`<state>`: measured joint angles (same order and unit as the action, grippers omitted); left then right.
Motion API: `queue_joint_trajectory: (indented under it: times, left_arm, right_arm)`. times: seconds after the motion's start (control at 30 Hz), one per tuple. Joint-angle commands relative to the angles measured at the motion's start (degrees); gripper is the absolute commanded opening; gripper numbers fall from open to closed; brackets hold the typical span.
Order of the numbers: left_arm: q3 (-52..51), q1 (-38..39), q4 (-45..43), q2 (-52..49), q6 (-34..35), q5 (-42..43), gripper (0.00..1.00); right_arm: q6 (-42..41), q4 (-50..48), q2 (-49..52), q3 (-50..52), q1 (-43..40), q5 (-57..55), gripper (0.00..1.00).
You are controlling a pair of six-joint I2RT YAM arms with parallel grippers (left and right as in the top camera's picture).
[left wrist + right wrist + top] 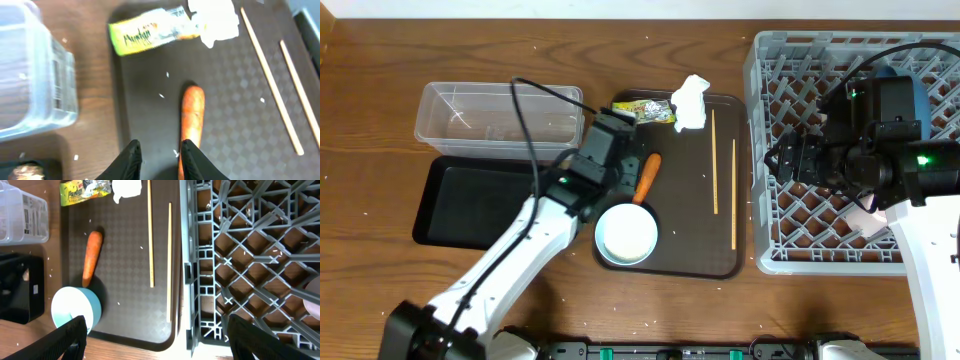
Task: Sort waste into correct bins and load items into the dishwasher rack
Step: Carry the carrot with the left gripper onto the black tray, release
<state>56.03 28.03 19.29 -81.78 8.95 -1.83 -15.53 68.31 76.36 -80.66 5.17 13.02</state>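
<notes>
The orange carrot (647,177) lies on the brown serving tray (690,262), also in the left wrist view (192,110). My left gripper (161,157) is open just left of the carrot, with bare tray between its fingers and its right finger above the carrot. The yellow-green wrapper (150,35) and white tissue (215,20) lie at the tray's far end. Two chopsticks (714,160) lie at the tray's right. The white bowl (627,235) stands at the tray's front. My right gripper (165,340) is wide open and empty over the grey rack's (770,200) left edge.
The clear tub (500,118) and the black tray (470,205) sit left of the serving tray. A brown lump (25,171) shows in the black tray. White grains are scattered on the serving tray. A dark blue plate (912,82) and a pinkish cup (312,287) are in the rack.
</notes>
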Motion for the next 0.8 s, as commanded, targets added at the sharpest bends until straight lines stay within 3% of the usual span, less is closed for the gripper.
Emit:
queue_joint_trajectory:
  times: [0.0, 0.03, 0.1, 0.13, 0.33, 0.5, 0.67, 0.77]
  left_arm:
    - [0.98, 0.13, 0.33, -0.76, 0.94, 1.49, 0.48]
    - [0.79, 0.55, 0.02, -1.9, 0.92, 1.66, 0.53]
    - [0.55, 1.44, -1.51, -5.35, 0.92, 1.73, 0.73]
    - [0.55, 1.97, -2.69, -7.37, 0.66, 2.23, 0.78]
    - [0.55, 5.01, -8.24, -17.31, 0.5, 2.93, 0.79]
    - [0.55, 6.45, -10.25, -22.1, 0.5, 2.89, 0.78]
    - [0.55, 6.4, -10.56, -24.02, 0.48, 2.12, 0.64]
    - [0.55, 6.38, -10.91, -24.44, 0.5, -0.26, 0.45]
  right_arm:
    - [-0.09, 0.04, 0.17, -0.52, 0.55, -0.37, 0.83]
    - [-0.07, 0.04, 0.15, -0.52, 0.52, -0.37, 0.82]
    - [-0.09, 0.07, 0.15, -0.52, 0.55, -0.35, 0.83]
    - [-0.09, 0.07, 0.15, -0.52, 0.52, -0.35, 0.83]
    - [-0.09, 1.16, 0.15, -0.52, 0.55, -0.35, 0.83]
    - [-0.09, 1.73, 0.17, -0.52, 0.55, -0.35, 0.83]
    - [-0.09, 1.77, 0.15, -0.52, 0.55, -0.35, 0.83]
    - [-0.09, 1.84, 0.15, -0.52, 0.55, -0.35, 0.84]
